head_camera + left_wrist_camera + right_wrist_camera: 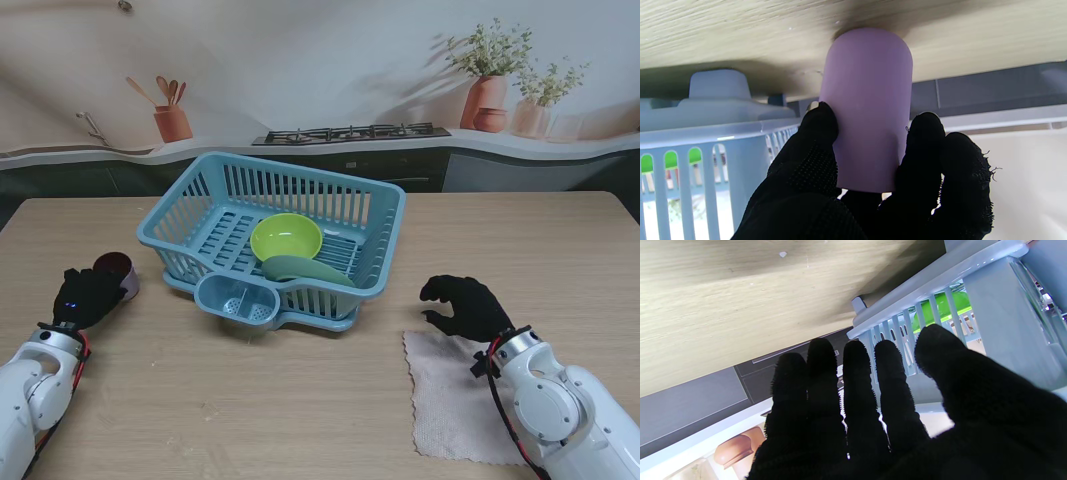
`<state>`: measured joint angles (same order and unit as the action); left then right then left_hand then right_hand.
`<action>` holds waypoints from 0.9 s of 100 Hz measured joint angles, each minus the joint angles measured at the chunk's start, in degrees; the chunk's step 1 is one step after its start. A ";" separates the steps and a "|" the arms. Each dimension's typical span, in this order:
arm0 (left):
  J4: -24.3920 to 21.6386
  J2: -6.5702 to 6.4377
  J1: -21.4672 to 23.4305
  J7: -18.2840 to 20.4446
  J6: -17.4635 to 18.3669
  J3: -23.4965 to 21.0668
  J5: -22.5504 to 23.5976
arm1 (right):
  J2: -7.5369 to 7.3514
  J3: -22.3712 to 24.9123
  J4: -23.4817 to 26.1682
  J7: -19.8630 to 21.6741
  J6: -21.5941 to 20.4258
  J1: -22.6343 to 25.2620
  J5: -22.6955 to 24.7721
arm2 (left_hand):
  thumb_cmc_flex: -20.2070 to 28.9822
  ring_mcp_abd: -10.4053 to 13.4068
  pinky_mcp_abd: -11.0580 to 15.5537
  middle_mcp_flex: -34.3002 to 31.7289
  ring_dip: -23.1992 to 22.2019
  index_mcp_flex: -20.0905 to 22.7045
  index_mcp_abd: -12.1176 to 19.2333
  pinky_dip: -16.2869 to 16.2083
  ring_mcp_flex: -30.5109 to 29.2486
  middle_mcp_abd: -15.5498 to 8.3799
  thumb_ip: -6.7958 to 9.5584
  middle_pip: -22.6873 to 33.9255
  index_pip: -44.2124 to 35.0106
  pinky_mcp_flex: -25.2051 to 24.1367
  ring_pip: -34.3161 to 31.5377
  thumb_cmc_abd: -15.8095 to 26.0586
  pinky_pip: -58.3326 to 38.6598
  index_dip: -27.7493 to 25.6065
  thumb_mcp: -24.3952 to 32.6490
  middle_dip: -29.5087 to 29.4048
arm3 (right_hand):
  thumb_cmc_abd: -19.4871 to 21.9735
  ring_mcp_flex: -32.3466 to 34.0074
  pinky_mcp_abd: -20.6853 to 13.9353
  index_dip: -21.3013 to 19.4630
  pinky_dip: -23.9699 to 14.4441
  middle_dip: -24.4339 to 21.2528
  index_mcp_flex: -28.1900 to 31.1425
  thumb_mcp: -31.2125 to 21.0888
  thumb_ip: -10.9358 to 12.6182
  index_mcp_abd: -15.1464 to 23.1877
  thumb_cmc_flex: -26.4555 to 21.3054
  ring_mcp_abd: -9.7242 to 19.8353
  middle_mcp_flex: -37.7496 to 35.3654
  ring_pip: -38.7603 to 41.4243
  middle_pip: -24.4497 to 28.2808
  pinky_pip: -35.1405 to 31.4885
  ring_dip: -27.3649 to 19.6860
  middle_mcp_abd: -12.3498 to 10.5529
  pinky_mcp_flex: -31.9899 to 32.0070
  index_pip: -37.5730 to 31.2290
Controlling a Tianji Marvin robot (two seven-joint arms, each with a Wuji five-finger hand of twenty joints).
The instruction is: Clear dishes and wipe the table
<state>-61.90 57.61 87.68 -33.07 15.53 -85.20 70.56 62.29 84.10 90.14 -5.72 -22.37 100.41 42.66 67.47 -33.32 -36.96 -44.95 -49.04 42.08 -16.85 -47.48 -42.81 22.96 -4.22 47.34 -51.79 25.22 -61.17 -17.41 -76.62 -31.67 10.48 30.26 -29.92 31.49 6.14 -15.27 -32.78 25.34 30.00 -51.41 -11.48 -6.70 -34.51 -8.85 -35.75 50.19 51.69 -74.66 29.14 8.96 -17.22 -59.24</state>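
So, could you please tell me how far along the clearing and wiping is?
Done: the green bowl and a green dish sit in the blue dish rack. In hand: the left hand grips the purple cup on the table. Left: racking the cup, then wiping; the cloth lies flat beneath the open right hand.

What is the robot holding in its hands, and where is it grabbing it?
The left robot hand grips the purple cup around its side, thumb opposite the other fingers. The right robot hand holds nothing; it hovers open above the cloth.
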 measured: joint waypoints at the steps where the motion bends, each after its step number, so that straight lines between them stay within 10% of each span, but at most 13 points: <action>1: -0.02 0.02 0.01 0.01 0.13 -0.11 0.00 | 0.00 0.00 0.00 0.00 -0.02 0.00 0.00 | -0.01 0.00 -0.02 0.00 -0.27 -0.01 -0.03 -0.15 -0.23 0.00 -0.02 0.32 -0.16 0.40 -0.45 -0.02 -0.18 -0.31 -0.01 0.04 | 0.00 0.00 0.00 0.00 0.00 0.00 0.00 0.00 0.00 0.00 0.00 0.00 0.00 0.00 0.00 0.00 0.00 0.00 0.00 0.00; 36: -4.89 0.16 2.13 2.89 3.96 -4.92 0.33 | 0.03 0.11 -0.02 -0.16 -0.21 0.01 -0.08 | -1.19 1.17 -0.97 -0.59 -7.23 -1.57 -1.38 -8.62 -7.54 0.01 -0.13 7.63 -4.15 9.86 -11.88 -0.64 -7.32 -9.61 -0.14 2.89 | 0.00 0.00 0.00 -0.01 0.00 0.00 0.00 0.00 0.00 0.00 0.00 0.00 0.00 0.00 0.00 0.01 0.00 0.00 0.01 0.09; 90: -12.82 2.01 2.99 14.38 7.89 -11.07 -7.65 | 0.09 0.68 -0.10 -0.41 -1.11 0.04 -0.16 | -1.26 3.04 -0.90 -0.59 -9.22 -1.58 -2.26 -10.91 -10.81 0.74 -0.14 11.13 -4.91 12.80 -16.22 -0.65 -10.11 -11.53 -0.15 6.31 | 0.00 0.00 0.00 -0.17 0.00 0.00 0.01 0.00 0.00 0.00 0.00 0.00 0.00 0.00 0.00 0.01 0.00 0.01 0.01 0.36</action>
<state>-74.71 59.61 90.67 -18.69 23.42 -96.27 62.91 62.38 84.78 90.04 -6.13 -23.49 100.46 42.50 66.21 -30.28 -37.86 -45.54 -58.26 40.50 -19.11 -58.39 -53.62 23.70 -4.36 58.47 -56.70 38.01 -77.38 -18.06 -86.73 -43.20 10.33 36.56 -29.92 31.49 6.14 -15.44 -32.78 25.34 30.00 -51.41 -11.48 -6.70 -34.51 -8.85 -35.75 50.19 51.69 -74.64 29.14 8.97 -17.22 -58.88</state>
